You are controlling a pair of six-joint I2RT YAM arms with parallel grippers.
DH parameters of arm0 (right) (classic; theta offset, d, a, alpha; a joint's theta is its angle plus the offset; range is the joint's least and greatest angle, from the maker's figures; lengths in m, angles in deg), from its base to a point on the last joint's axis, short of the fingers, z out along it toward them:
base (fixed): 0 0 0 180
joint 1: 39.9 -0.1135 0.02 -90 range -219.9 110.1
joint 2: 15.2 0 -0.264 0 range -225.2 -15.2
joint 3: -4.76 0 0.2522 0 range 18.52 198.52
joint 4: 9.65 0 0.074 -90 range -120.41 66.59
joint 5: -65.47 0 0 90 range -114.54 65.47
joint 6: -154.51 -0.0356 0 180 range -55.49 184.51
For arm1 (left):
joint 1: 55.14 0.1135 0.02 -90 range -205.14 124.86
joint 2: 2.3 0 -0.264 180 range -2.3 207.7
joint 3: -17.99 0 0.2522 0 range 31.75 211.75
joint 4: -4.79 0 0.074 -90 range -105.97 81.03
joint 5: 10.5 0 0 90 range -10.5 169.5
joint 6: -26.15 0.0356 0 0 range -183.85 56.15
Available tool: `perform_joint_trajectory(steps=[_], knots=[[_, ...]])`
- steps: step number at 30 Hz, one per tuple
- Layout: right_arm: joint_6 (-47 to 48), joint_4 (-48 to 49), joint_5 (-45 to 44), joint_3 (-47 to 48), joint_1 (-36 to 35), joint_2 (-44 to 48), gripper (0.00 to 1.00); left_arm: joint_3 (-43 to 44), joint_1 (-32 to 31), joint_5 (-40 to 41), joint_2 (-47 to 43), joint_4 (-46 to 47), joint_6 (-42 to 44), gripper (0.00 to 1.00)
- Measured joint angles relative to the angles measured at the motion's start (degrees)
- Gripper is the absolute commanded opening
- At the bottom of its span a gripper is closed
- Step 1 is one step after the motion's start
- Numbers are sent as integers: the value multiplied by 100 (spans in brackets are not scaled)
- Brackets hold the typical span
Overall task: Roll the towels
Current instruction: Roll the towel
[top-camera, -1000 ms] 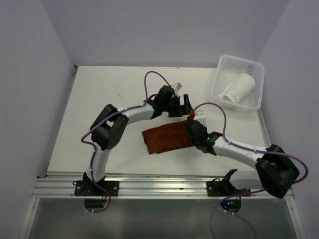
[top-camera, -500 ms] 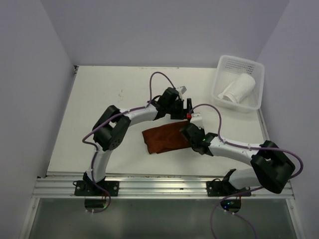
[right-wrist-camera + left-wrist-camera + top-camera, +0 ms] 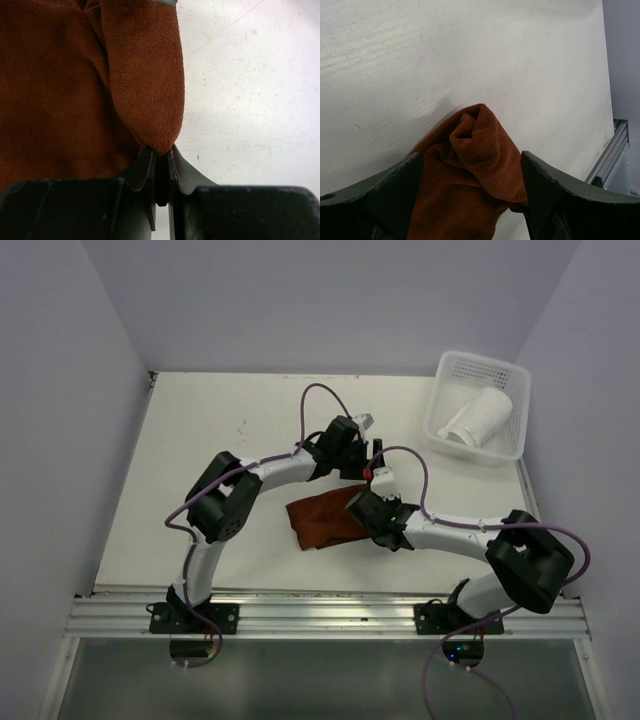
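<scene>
A rust-brown towel [image 3: 318, 522] lies on the white table, its right part folded over. My right gripper [image 3: 356, 505] is at the fold, shut on the towel's edge; the right wrist view shows both jaws pinching the tip of a doubled-over flap [image 3: 145, 85] at the gripper [image 3: 161, 152]. My left gripper [image 3: 373, 454] is at the towel's far right corner. In the left wrist view its jaws stand wide apart around a bunched end of the towel [image 3: 475, 145], the gripper [image 3: 470, 180] open.
A white mesh basket [image 3: 508, 377] stands at the back right with a rolled white towel [image 3: 478, 417] in it. Purple cables loop over both arms. The table's metal rail [image 3: 320, 615] runs along the near edge.
My right gripper has turned a little, its jaws staying almost in place on the pinched edge, and the fold looks much the same. The left gripper shifted slightly right, then held still.
</scene>
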Motion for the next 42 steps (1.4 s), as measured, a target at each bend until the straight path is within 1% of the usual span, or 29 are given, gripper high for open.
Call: perform_joint_trajectory(steps=[5, 11, 15, 18, 21, 22, 25, 32, 35, 38, 42], knots=[[-63, -251, -382, 199, -358, -315, 0, 0, 13, 11, -4, 11, 48, 88], [-284, -776, -846, 743, -791, -1025, 0, -13, 68, -2, -107, 17, 70, 89], [-452, -1075, -1019, 990, -855, -1403, 0, -186, 186, -87, -361, 162, 81, 88], [-522, -1220, -1121, 1062, -870, -1574, 0, -372, 313, -245, -579, 372, 114, 83], [-573, -1366, -1178, 1178, -892, -1722, 0, -608, 407, -511, -750, 702, 92, 72], [-590, -1421, -1202, 1235, -898, -1784, 0, -684, 437, -651, -780, 872, 48, 65], [-621, -1539, -1272, 1366, -920, -1961, 0, -848, 466, -1161, -782, 1419, -61, 56], [-695, -1751, -1362, 1515, -953, -2170, 0, -876, 243, -2192, -428, 2527, -345, 49], [-702, -1864, -1397, 1591, -968, -2291, 0, -870, 142, -2465, -179, 2798, -452, 47], [-710, -1952, -1414, 1635, -1001, -2376, 0, -870, 92, -2691, 0, 2859, -501, 46], [-721, -2052, -1419, 1694, -1003, -2468, 0, -870, 87, -2796, 96, 2876, -516, 44]])
